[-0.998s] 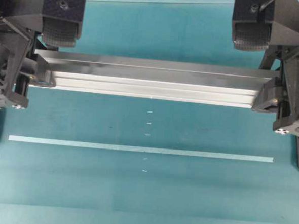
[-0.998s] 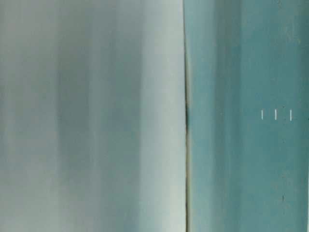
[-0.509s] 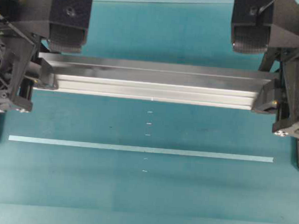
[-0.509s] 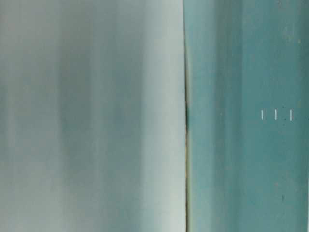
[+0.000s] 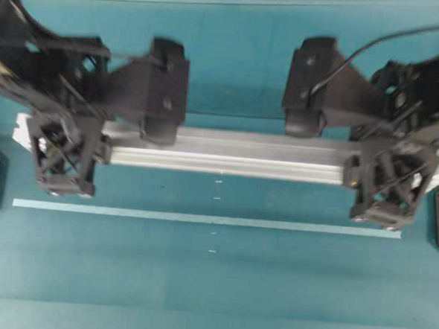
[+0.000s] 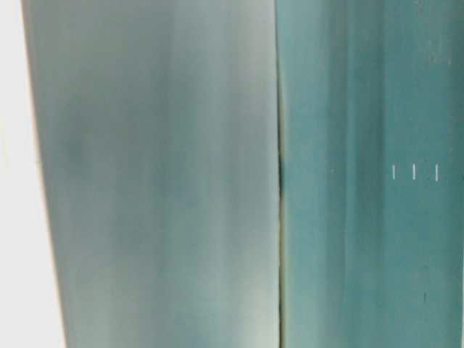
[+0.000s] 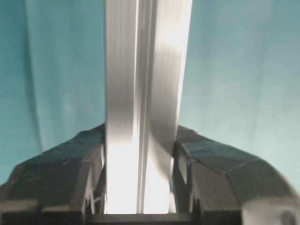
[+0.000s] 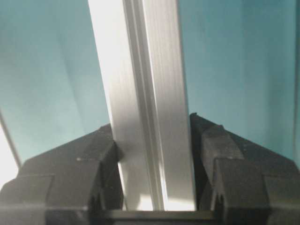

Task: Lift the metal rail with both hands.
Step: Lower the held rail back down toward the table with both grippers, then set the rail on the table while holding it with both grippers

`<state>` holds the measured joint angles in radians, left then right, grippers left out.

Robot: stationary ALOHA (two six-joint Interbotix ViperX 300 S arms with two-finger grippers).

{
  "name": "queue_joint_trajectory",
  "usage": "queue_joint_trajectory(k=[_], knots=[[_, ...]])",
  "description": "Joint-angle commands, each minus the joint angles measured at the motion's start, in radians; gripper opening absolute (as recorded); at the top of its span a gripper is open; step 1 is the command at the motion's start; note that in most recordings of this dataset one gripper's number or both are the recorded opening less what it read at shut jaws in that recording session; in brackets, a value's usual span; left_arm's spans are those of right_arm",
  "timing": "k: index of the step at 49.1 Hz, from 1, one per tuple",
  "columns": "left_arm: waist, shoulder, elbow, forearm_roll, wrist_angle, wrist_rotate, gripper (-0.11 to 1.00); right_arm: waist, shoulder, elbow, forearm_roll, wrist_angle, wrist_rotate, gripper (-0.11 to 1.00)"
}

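Teal table (image 5: pixel 219 291); pale tape strip (image 5: pixel 201 218) lying straight across it; short white tick marks (image 5: pixel 217 198) crossing strip's middle.

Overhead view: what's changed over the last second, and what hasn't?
The rail looks smaller and sits lower in the overhead view, and both arms have swung into fuller view, so it seems to be coming down. The left hand and right hand stay clamped on it near its ends. The tape strip has not moved.
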<state>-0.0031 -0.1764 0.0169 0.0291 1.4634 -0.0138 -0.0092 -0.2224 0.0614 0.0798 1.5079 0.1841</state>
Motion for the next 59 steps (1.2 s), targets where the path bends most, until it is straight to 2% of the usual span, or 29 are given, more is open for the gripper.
queue_joint_trajectory(k=[1,13,25,44,59], knots=[[-0.015,-0.023,0.051,-0.002,-0.094,0.000,0.28,-0.011,-0.009,0.058,-0.012,-0.110,0.026,0.38],[-0.014,-0.020,0.187,0.000,-0.199,0.005,0.28,-0.006,-0.006,0.206,-0.014,-0.172,0.023,0.38],[-0.012,-0.015,0.255,0.000,-0.291,0.006,0.28,-0.005,-0.005,0.345,-0.020,-0.339,0.011,0.38],[-0.018,0.009,0.380,0.000,-0.411,-0.009,0.28,0.006,0.031,0.459,-0.029,-0.483,-0.037,0.38],[-0.018,0.041,0.445,0.000,-0.497,-0.009,0.28,0.020,0.100,0.508,-0.029,-0.604,-0.040,0.38]])
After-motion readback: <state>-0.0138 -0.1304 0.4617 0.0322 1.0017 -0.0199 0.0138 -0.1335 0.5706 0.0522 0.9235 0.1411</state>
